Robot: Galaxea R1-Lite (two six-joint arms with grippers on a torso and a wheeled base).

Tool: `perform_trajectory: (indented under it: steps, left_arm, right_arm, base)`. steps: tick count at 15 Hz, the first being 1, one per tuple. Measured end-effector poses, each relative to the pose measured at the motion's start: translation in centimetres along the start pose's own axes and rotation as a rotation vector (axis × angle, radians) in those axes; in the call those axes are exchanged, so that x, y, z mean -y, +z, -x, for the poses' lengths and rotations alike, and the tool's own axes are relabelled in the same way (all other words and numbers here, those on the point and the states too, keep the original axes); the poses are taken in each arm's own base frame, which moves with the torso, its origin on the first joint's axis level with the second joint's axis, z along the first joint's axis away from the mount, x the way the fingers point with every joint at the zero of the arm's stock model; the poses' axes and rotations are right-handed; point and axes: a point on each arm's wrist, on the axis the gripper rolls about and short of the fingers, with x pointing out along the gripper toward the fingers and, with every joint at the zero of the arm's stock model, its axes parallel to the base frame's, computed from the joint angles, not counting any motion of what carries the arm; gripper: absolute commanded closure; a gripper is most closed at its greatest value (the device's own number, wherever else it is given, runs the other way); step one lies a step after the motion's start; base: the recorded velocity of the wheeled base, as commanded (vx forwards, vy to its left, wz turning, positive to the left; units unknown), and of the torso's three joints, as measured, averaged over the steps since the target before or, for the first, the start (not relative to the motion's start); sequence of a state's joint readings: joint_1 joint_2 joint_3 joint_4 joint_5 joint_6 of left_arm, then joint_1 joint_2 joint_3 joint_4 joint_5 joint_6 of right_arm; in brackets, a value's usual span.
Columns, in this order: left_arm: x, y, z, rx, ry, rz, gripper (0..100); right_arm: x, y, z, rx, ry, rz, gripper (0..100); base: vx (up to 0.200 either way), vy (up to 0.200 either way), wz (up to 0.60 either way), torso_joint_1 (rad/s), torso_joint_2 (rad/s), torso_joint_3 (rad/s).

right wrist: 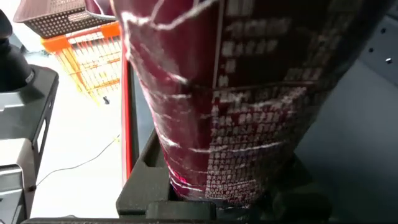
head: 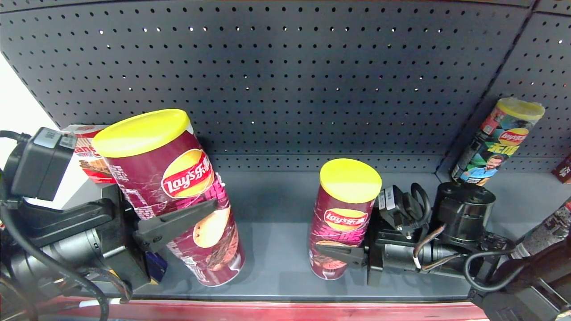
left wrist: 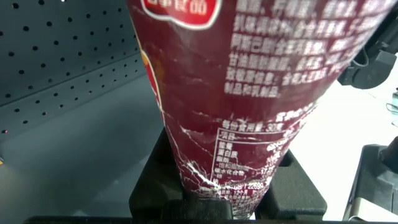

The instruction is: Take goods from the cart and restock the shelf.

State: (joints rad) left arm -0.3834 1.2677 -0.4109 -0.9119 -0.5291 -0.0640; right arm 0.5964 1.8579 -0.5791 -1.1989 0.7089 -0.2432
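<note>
Two maroon chip cans with yellow lids are over the grey shelf [head: 272, 223]. The left can [head: 174, 191] leans with its lid toward the left, and my left gripper [head: 185, 218] is shut on its middle. From the left wrist view this can [left wrist: 249, 93] rises out of the gripper [left wrist: 227, 202]. The right can [head: 341, 218] stands almost upright near the shelf's front edge, with my right gripper [head: 337, 249] shut on its lower part. In the right wrist view this can [right wrist: 249, 99] sits between the black fingers [right wrist: 155, 186]. I cannot tell whether the left can's base touches the shelf.
A third can with a green and blue print [head: 497, 142] leans in the back right corner against the pegboard [head: 285, 80]. A red and white box [head: 87, 151] stands at the back left. Dark packets [head: 563, 170] lie at the right edge. An orange-framed cart [right wrist: 81, 43] stands behind.
</note>
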Motion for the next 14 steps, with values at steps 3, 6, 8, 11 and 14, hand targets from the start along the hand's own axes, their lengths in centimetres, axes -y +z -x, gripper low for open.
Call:
perform_trajectory:
  steps: [3,6,8,11,14]
  left_arm:
    - [0.0,0.0,0.0,-0.001,0.001,0.001,100]
    - [0.0,-0.1,0.1,-0.003,0.000,0.002,100]
    - [0.1,-0.2,0.2,-0.005,0.000,0.003,100]
    - [0.2,-0.2,0.4,0.000,0.002,-0.001,100]
    - [0.1,-0.2,0.6,0.001,0.009,-0.001,100]
  right_arm:
    - [-0.3,-0.2,-0.4,-0.005,0.016,-0.005,0]
    - [-0.8,-0.3,-0.7,-0.010,0.018,-0.008,0]
    - [-0.9,-0.3,-0.6,-0.012,0.017,-0.009,0]
    - [-1.2,-0.1,0.7,-0.025,-0.012,-0.015,0]
    - [-1.4,1.2,2.9,-0.024,-0.115,-0.007,0]
  base:
    - [0.000,0.000,0.00,0.000,0.00,0.000]
    - [0.000,0.000,0.00,0.000,0.00,0.000]
    - [0.000,0.000,0.00,0.000,0.00,0.000]
    - [0.000,0.000,0.00,0.000,0.00,0.000]
    - [0.000,0.000,0.00,0.000,0.00,0.000]
